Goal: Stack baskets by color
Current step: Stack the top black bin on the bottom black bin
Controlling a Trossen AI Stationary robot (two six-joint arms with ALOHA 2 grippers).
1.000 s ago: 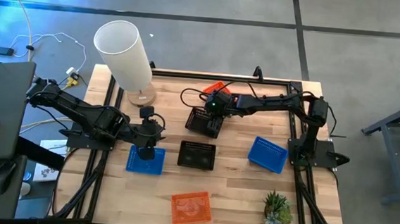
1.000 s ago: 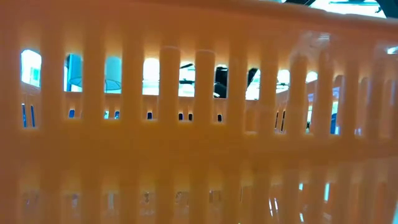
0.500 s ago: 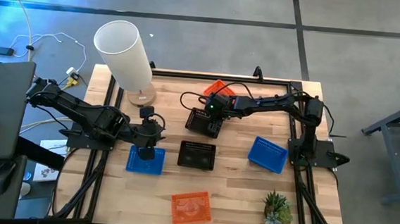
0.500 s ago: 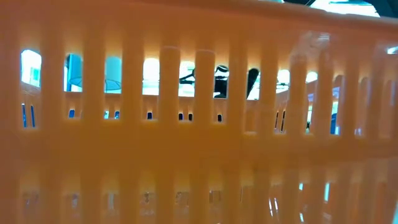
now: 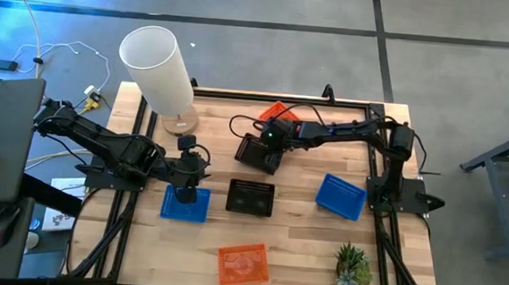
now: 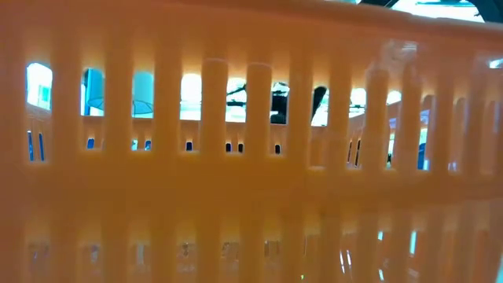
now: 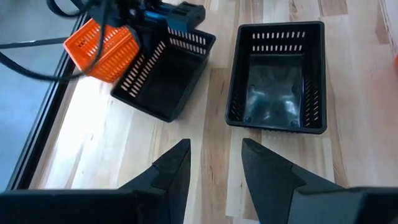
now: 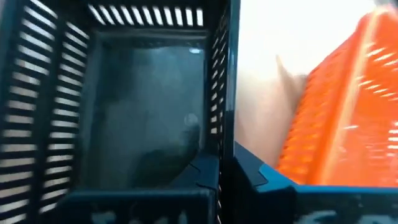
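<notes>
My right gripper (image 5: 269, 137) is shut on a black basket (image 5: 258, 154) at the far middle of the table. An orange basket (image 5: 274, 112) lies just beyond it. A second black basket (image 5: 251, 197) rests flat in the middle, and a blue basket (image 5: 341, 195) to its right. Another blue basket (image 5: 184, 204) lies under my left gripper (image 5: 187, 188), which hangs above it, open (image 7: 214, 168) and touching nothing. A second orange basket (image 5: 243, 263) sits at the near edge, and its wall (image 6: 251, 196) fills the low view. My right gripper pinches the black basket's side wall (image 8: 227, 134), the one that faces the orange basket (image 8: 348, 112), near a corner. One finger (image 8: 202, 177) stands inside the basket and the other (image 8: 252, 177) outside. The fingers slant down from the table's far right. The basket's near end (image 7: 165, 112) rests on the table.
A tall white cylinder (image 5: 157, 64) stands at the far left corner. A small green plant (image 5: 352, 266) stands at the near right. Black frame rails (image 5: 382, 250) run along the table's sides. Bare wood shows between the baskets in the middle.
My right gripper has shut on the black basket's wall, and its arm has hardly moved. The baskets lie where they were.
</notes>
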